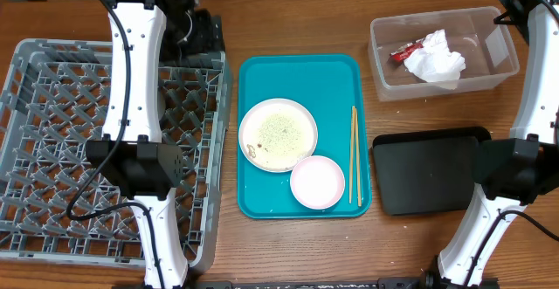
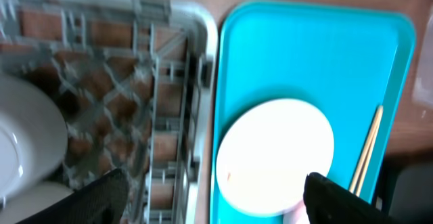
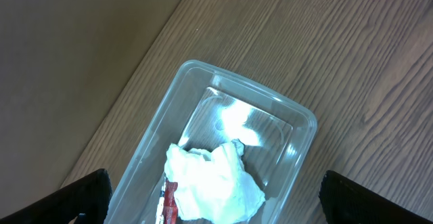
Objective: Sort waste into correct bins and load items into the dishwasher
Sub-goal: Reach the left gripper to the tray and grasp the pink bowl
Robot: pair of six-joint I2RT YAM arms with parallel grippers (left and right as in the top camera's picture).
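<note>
Both left gripper [image 2: 215,185] and right gripper [image 3: 215,187] spread, empty; we clear the rack [image 2: 157,82] wall, then pinch the plate [image 2: 274,153] rim.

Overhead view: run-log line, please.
left gripper open at grey lattice plastic dish rack rim | right gripper open above clear rectangular plastic tub | crumpled white napkin, red-and-white wrapper inside
</note>
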